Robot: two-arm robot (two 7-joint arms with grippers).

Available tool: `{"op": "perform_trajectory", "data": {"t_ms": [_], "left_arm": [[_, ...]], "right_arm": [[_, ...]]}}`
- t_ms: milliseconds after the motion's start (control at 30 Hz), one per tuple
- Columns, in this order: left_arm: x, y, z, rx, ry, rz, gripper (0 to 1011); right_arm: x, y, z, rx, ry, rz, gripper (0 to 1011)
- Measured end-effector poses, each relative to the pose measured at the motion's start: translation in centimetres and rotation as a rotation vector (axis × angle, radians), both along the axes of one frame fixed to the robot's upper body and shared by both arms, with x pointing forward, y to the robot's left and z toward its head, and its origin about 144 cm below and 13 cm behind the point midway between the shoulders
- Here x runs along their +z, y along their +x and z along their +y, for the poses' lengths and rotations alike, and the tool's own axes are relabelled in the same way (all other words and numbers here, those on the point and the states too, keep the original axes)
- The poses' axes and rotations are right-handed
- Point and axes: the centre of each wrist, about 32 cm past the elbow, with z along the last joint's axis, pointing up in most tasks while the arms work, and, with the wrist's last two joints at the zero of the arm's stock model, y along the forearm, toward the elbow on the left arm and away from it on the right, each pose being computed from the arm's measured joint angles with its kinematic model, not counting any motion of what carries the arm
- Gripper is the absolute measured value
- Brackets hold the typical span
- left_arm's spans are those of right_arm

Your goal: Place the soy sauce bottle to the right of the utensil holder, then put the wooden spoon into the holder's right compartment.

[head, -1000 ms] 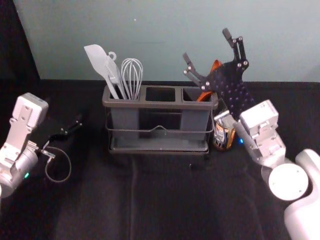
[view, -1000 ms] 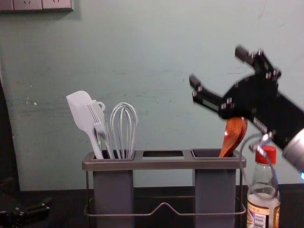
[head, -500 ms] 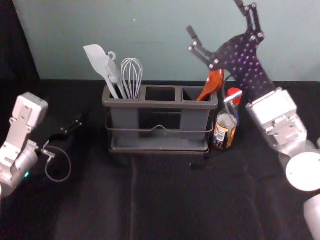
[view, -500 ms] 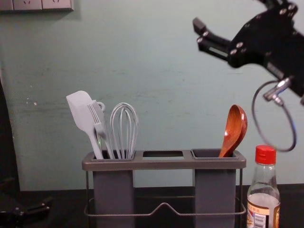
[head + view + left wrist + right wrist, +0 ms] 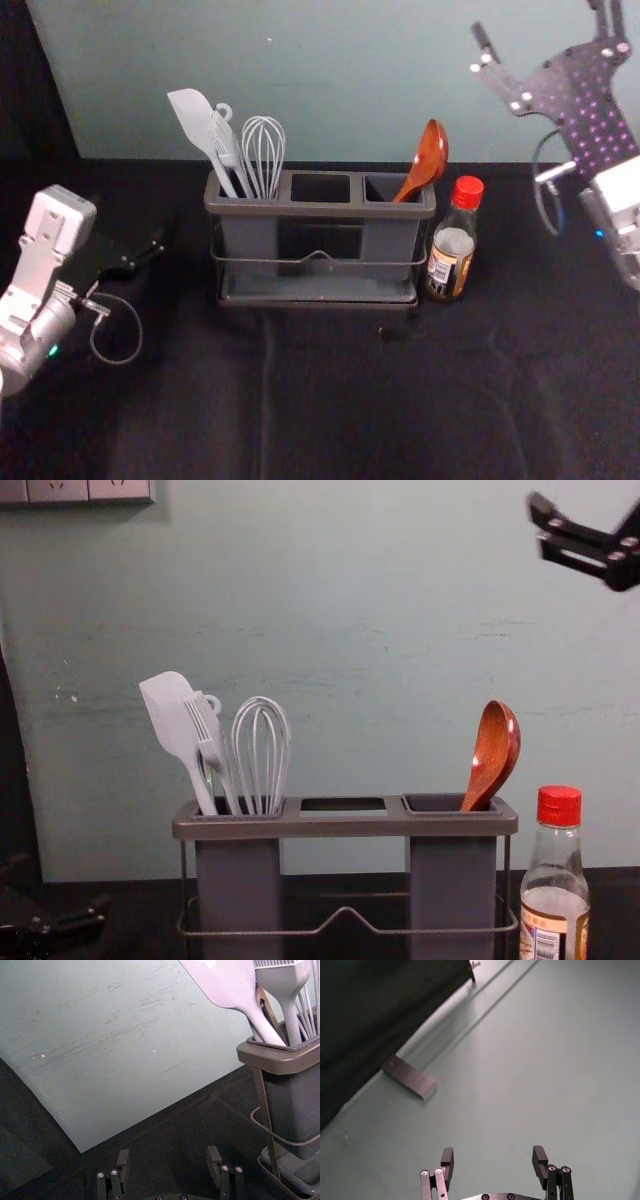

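Resting at left, jaws apart, is the left gripper (image 5: 146, 254), then the holder (image 5: 320, 209) with the spoon (image 5: 429, 156) leaning in its right compartment, the bottle (image 5: 455, 245) upright just right, and the raised right gripper (image 5: 538, 18), jaws apart.

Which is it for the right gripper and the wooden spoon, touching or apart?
Apart. In the head view, wall shows between the wooden spoon and the right gripper, up at the right.

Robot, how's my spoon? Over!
Right gripper open, raised far right; left gripper open, parked left. Spoon in right compartment, bottle right of holder. No obstruction seen.
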Motion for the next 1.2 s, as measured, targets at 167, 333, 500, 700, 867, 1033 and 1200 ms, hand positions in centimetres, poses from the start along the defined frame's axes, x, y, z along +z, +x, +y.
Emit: {"op": "perform_trajectory", "data": {"t_ms": [167, 333, 500, 700, 867, 1033, 1200], "left_arm": [[0.0, 0.0, 0.0, 0.000, 0.000, 0.000, 1000], [0.0, 0.0, 0.0, 0.000, 0.000, 0.000, 1000], [0.0, 0.0, 0.0, 0.000, 0.000, 0.000, 1000], [0.0, 0.0, 0.0, 0.000, 0.000, 0.000, 1000], [0.0, 0.0, 0.0, 0.000, 0.000, 0.000, 1000], [0.0, 0.0, 0.0, 0.000, 0.000, 0.000, 1000], [0.0, 0.0, 0.0, 0.000, 0.000, 0.000, 1000]], "right_arm": [[-0.3, -0.6, -2.5, -0.058, -0.021, 0.044, 1003], [-1.3, -1.2, -4.3, -0.109, -0.031, 0.097, 1002], [-2.8, -1.7, -5.7, -0.168, -0.049, 0.170, 1002], [-4.4, -2.2, -6.6, -0.238, -0.088, 0.275, 1002], [-5.5, -2.5, -7.1, -0.266, -0.102, 0.375, 1003], [-6.7, -2.7, -7.4, -0.266, -0.064, 0.523, 1002], [-7.6, -2.6, -7.4, -0.229, -0.016, 0.646, 1003]]}}
